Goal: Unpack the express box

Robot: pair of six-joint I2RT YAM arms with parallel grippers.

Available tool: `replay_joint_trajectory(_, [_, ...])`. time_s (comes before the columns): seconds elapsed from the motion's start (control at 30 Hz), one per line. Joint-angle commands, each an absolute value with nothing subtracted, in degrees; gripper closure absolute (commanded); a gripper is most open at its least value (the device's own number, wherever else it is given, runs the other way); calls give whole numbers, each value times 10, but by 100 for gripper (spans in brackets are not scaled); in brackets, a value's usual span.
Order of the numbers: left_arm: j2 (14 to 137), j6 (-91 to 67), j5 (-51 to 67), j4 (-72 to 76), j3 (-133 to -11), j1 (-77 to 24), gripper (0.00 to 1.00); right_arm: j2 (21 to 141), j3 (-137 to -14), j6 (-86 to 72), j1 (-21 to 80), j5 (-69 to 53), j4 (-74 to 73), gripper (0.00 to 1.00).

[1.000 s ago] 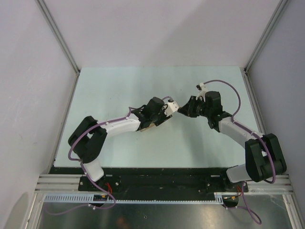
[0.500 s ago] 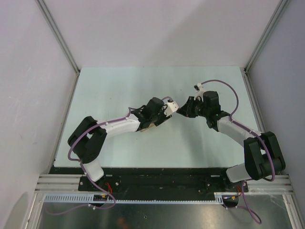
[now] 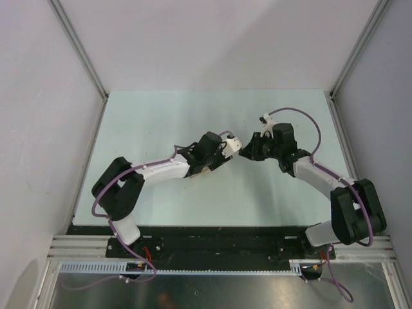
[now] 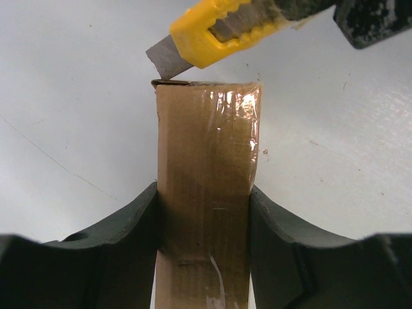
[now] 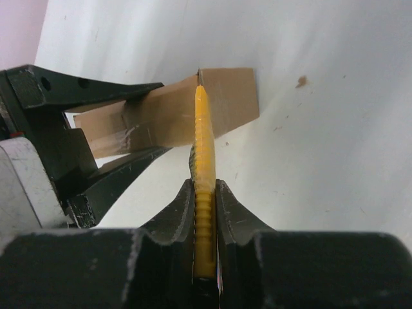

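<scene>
Over the middle of the pale table (image 3: pixel 161 116), the left arm (image 3: pixel 161 168) and right arm (image 3: pixel 315 172) reach toward each other until their wrists nearly meet. From above, their black housings hide almost everything between them, and I can barely make out any cardboard there.

The wrist views are clearer. The left gripper (image 4: pixel 203 215) stands about half open, its two fingers pressed against the long sides of the express box (image 4: pixel 206 148). The near end of the box runs out of the picture. I cannot tell whether the box rests on the table or hangs above it. It is closed, with shiny clear tape (image 4: pixel 235 122) along its upper face, so anything inside is out of sight.

The right gripper (image 5: pixel 205 193) is pinched nearly shut on the ribbed yellow handle of a utility knife (image 5: pixel 203 148), whose rear end is buried between the fingers. Its short grey blade (image 4: pixel 166 59) sits at the far corner edge of the box. Whether it has bitten into the cardboard I cannot tell.
</scene>
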State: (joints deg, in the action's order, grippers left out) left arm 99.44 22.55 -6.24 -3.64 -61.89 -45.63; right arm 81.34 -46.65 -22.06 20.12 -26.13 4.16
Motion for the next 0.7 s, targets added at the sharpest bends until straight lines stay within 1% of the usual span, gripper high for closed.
replay_joint_trajectory(0.0, [1012, 208, -54, -129, -589, -459, 86, 807, -475, -193, 211, -265, -42, 100])
replay_joint_trajectory(0.5, [1015, 213, -62, -129, -589, -460, 87, 784, -475, -182, 200, -297, -83, 100])
replay_joint_trajectory(0.67, [1010, 212, -66, -127, -586, -459, 87, 768, -475, -200, 191, -273, -65, 100])
